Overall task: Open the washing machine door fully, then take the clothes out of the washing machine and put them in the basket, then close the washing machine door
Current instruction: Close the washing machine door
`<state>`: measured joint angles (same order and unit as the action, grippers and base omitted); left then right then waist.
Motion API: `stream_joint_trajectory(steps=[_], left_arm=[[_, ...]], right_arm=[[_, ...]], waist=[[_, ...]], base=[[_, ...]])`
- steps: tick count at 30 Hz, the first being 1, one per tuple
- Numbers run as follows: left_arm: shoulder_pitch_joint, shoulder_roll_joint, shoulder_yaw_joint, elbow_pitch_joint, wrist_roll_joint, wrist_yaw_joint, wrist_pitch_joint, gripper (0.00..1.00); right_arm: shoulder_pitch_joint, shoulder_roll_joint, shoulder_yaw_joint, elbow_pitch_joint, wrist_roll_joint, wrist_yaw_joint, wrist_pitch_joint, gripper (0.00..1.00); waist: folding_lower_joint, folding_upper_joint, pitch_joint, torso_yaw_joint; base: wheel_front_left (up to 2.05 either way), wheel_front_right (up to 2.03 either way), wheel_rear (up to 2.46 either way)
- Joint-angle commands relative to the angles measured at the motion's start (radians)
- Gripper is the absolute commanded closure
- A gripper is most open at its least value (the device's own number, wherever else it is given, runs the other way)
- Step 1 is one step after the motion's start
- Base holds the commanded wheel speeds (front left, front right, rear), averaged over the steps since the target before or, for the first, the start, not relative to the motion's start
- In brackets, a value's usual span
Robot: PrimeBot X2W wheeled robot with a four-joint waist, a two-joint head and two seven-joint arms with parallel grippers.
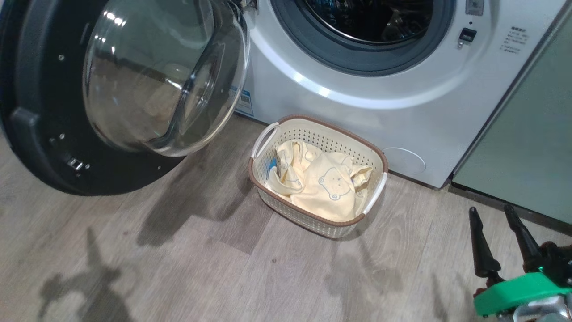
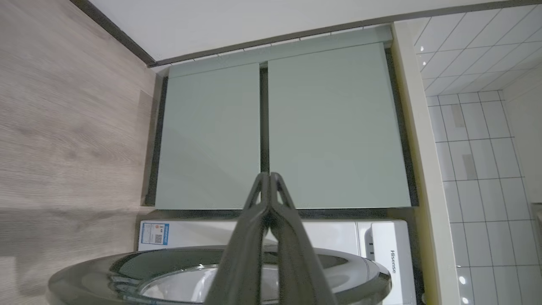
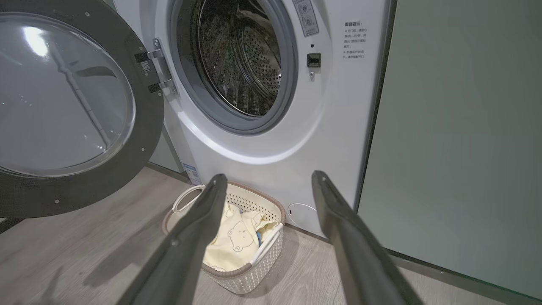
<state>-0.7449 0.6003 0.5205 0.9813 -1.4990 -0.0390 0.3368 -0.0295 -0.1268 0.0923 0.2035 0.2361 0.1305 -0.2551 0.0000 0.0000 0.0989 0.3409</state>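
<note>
"Head view, largest lot first?"

"Item 1: floor, grey wood-grain planks, lower half of the frame. Item 2: washing machine, white, front-loading, upper centre to upper right. Its grey-ringed drum opening is at the top edge, dark inside."

"Next down?"

"Item 3: washing machine door, upper left, standing wide open, hinged at the opening's left side. Glossy black rim, clear glass bowl bulging toward the right. Item 4: cabinet door, sage green, flat, at the right edge, just beside the machine."

"Mid-sized goods?"

"Item 5: basket, cream perforated plastic, brown rim, white side handles. It stands on the floor at frame centre, just in front of the machine's lower panel. Item 6: clothes, pale yellow, blue outline bear uppermost, a bit of bright blue at the left. They lie crumpled inside the basket."

"And the grippers?"

"Item 7: right gripper, lower right corner, green fitting at its base. Two dark fingers parted, nothing between them, above bare floor, well apart from the basket. Item 8: left gripper, left wrist view, bottom centre. Fingers pressed together tip to tip, gripping nothing. The black door rim lies beneath them at the bottom edge, with two green cabinet doors beyond."
</note>
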Motion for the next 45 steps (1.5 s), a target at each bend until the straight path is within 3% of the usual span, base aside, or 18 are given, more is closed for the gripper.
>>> stream_joint_trajectory(steps=[1,12,22,36,45], left_arm=[[-0.045,0.079,0.005,-0.020,-0.003,0.007,0.019,1.00],[-0.143,0.085,-0.113,0.031,0.059,0.011,0.138,1.00],[-0.183,0.072,-0.166,0.060,0.090,-0.006,0.178,1.00],[-0.210,-0.002,-0.241,0.064,0.114,-0.042,0.276,1.00],[-0.217,-0.078,-0.286,0.052,0.110,-0.065,0.368,1.00]], right_arm=[[-0.050,-0.029,0.019,-0.034,-0.005,0.000,-0.007,0.00],[-0.069,-0.055,0.019,-0.037,-0.005,0.000,-0.007,0.00],[-0.072,-0.056,0.013,-0.040,-0.009,0.000,-0.007,0.00],[-0.069,-0.053,0.002,-0.035,-0.010,0.000,-0.007,0.00],[-0.060,-0.031,0.004,-0.026,-0.009,0.000,-0.007,0.00]], waist=[[0.0000,0.0000,0.006,-0.005],[0.0000,0.0000,0.043,-0.020],[0.0000,0.0000,0.056,-0.021],[0.0000,0.0000,0.056,-0.010],[0.0000,0.0000,0.018,0.006]], base=[[0.00,0.00,0.00],[0.00,0.00,0.00],[0.00,0.00,0.00],[0.00,0.00,0.00],[0.00,0.00,0.00]])
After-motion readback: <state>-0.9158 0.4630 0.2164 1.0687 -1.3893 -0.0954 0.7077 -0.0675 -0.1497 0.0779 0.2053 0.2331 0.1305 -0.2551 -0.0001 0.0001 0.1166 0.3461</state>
